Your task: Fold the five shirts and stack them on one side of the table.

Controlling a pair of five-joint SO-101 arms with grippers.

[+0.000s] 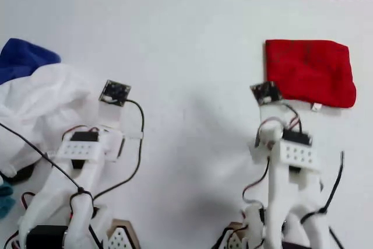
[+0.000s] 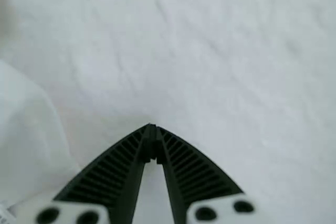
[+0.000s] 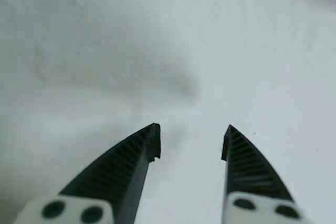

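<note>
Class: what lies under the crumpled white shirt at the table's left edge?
A blue shirt pokes out at the far side of the white shirt, apparently beneath it. The white cloth covers the rest, so whatever else lies below is hidden.

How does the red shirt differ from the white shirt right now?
The red shirt is folded into a flat rectangle; the white shirt is a crumpled, loose heap. The red shirt lies alone on the right side; the white shirt sits at the left edge, against a blue shirt. The white shirt spreads wider than the red shirt. Both rest on the table.
</note>
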